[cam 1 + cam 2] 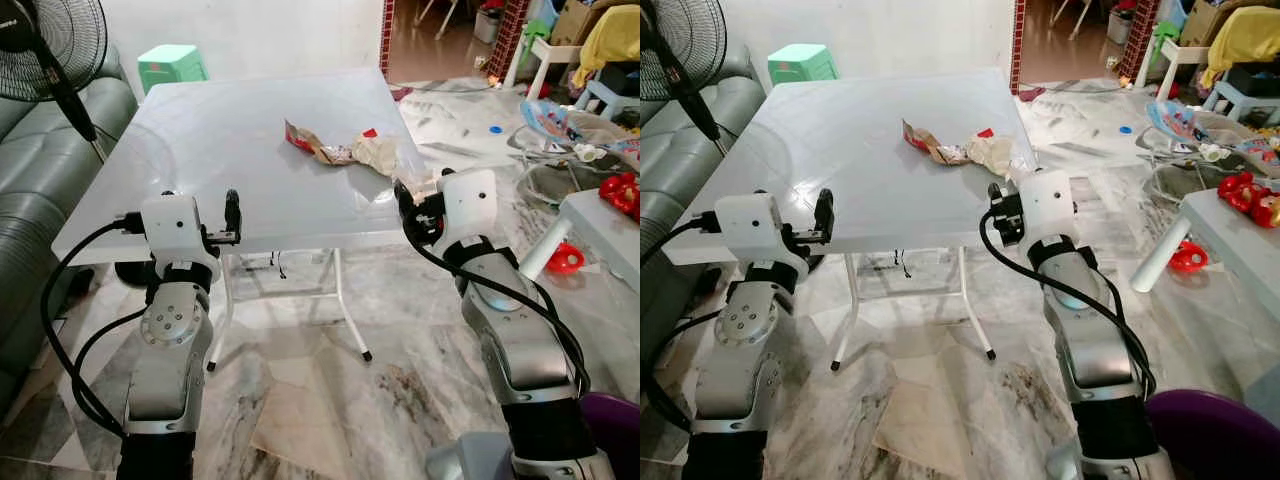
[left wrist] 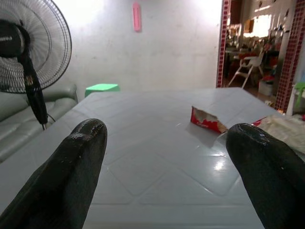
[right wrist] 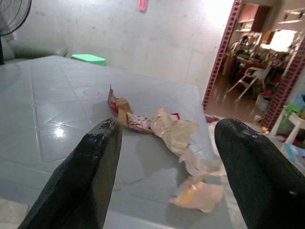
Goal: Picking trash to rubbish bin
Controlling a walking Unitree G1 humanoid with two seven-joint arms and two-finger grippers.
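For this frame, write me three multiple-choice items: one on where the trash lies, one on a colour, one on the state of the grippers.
1. Where does the torn wrapper trash lie?
A. on the floor
B. on the grey table, toward its right side
C. on the sofa

2. What colour is the plastic stool behind the table?
A. green
B. red
C. black

3. How do the left gripper and right gripper stand?
A. both shut on trash
B. one holds a wrapper
C. both open, holding nothing

Answers: 1 B, the scraps sit on the tabletop near the right gripper; 2 A, its seat is mint green; 3 C, wrist views show the fingers spread with the scraps lying beyond them.
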